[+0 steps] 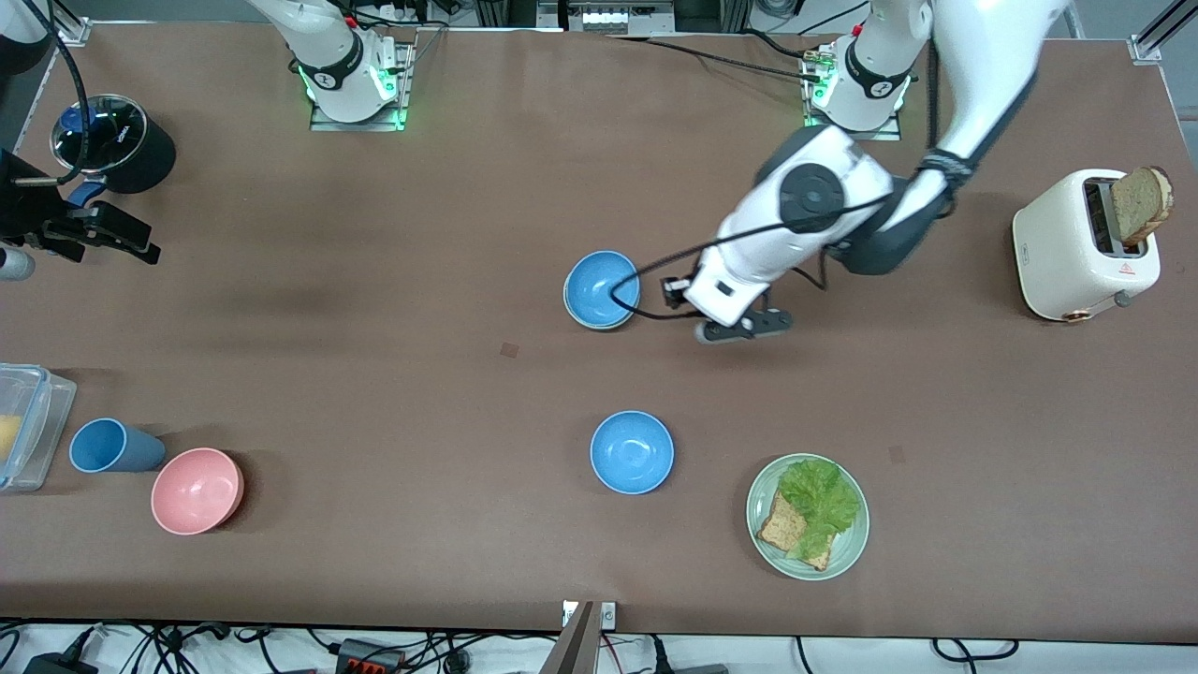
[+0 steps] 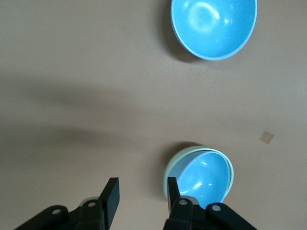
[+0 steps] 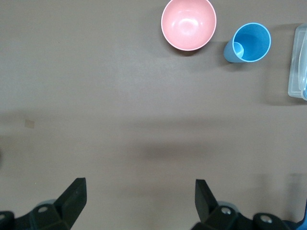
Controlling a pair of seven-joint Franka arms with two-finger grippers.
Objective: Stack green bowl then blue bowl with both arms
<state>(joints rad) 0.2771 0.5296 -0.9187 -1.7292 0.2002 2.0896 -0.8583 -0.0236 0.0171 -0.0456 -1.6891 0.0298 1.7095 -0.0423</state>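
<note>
Stack: blue bowl (image 1: 602, 288) nested inside green bowl (image 2: 173, 165), near mid-table; only a thin pale green rim visible around the blue in the left wrist view.
Second blue bowl: (image 1: 632, 451) alone on the table, nearer the front camera than the stack, beside the plate (image 1: 847, 552) of lettuce and bread.
Left gripper: (image 1: 746, 325) high over bare table just beside the stack, toward the left arm's end; fingers apart, nothing between them; one finger (image 2: 172, 191) well above the green rim, not touching.
Right gripper: (image 1: 105, 234) waiting at the right arm's end of the table, near the black pot (image 1: 112, 140); fingers spread wide, empty, over bare table in the right wrist view.
Progress: judged complete or nearly so, blue already seated in green.
Handling: bowls judged light, rigid, smooth glossy plastic; likely to slide on the table if nudged sideways.
Slip risk: curved outer wall gives little purchase; nested pair likely to shift together or tip if a finger catches the rim.
Hold point: rim wall, one finger inside and one outside, pinch straight down; for the stack, both rims together.
Fragility: judged low; greater concern is knocking the stack off its spot.
Others: pink bowl (image 1: 197, 490), blue cup (image 1: 110, 446), clear box (image 1: 33, 421) toward the right arm's end; toaster (image 1: 1086, 245) with bread toward the left arm's end.
</note>
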